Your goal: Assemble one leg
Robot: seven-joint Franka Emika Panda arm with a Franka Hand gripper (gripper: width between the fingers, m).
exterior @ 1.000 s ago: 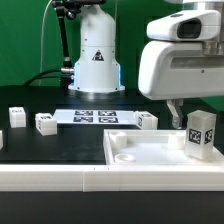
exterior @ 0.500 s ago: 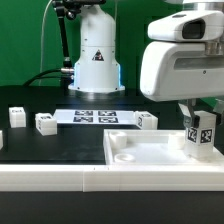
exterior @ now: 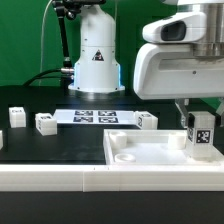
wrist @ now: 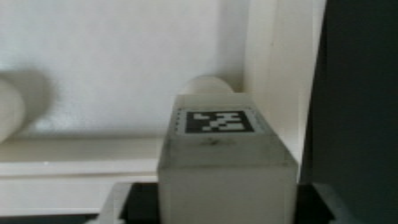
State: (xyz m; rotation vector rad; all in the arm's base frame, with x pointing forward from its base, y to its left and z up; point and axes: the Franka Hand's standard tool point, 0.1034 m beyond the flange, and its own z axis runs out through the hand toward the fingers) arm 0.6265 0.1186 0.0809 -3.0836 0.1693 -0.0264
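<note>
Black table (exterior: pixel 60 140) carries the big white panel (exterior: pixel 150 150) at front, twd the exterior view's right. Gripper (exterior: pixel 199 112) is clamped on the leg (exterior: pixel 202 137), upright w/ tag showing, at the panel's corner on the exterior view's right; can't tell if leg touches panel.

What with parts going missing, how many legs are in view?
4 legs: one in the gripper at the panel; in the exterior view, two at the table's left, one right of the marker board. A cut-off piece at the left edge may be another.
</note>
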